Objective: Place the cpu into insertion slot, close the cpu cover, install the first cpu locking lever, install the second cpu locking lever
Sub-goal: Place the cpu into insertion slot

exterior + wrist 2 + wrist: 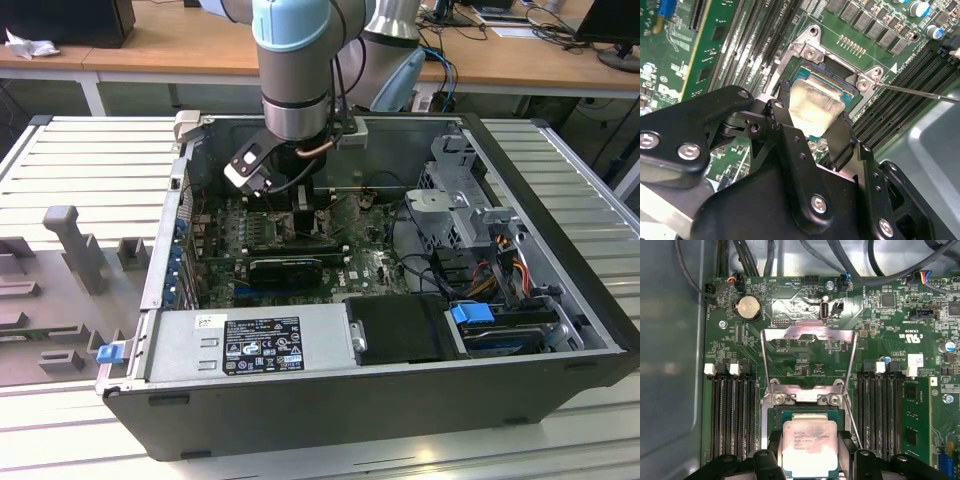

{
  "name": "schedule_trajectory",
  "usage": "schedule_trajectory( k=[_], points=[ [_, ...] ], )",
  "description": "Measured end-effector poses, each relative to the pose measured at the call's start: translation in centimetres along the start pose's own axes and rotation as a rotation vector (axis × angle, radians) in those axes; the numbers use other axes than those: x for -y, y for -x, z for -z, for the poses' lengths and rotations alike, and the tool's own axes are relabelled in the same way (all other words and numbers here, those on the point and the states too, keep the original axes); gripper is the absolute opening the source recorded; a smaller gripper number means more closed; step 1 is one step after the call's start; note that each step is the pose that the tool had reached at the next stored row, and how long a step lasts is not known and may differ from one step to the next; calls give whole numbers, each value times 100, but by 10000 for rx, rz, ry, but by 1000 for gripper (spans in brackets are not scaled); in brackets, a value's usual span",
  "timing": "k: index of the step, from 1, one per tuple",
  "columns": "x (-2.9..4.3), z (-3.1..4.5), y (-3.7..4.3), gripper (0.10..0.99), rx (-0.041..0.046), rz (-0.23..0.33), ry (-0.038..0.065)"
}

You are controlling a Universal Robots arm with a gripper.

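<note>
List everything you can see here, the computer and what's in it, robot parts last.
computer case: one, dark grey, open, on the slatted table.
motherboard: one, green, inside the case.
cpu: one, silvery-beige, held over the socket.
cpu cover: one, silvery, standing open beside the socket.
coin battery: one, silver, on the motherboard.
memory slots: two black banks, flanking the socket.
power supply: one, grey, along the case wall nearest the exterior view.
arm: one, blue and grey, reaching into the case.
gripper: one, black, shut on the cpu.
</note>
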State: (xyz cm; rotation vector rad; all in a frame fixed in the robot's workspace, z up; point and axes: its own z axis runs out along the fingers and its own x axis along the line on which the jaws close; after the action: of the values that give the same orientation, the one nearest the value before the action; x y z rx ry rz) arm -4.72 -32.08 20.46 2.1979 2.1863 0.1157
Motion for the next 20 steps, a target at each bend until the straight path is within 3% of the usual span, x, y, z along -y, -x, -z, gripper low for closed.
schedule_trajectory(
  k=[8,9,10,13,20],
  points=[
    [2,-23,-4,533,2,1,-2],
    [2,-24,-4,541,2,0,-2],
    [2,-27,-5,608,0,0,0],
    [2,-25,-5,608,2,1,-2],
    [-6,70,-7,608,34,4,-1]
  ],
)
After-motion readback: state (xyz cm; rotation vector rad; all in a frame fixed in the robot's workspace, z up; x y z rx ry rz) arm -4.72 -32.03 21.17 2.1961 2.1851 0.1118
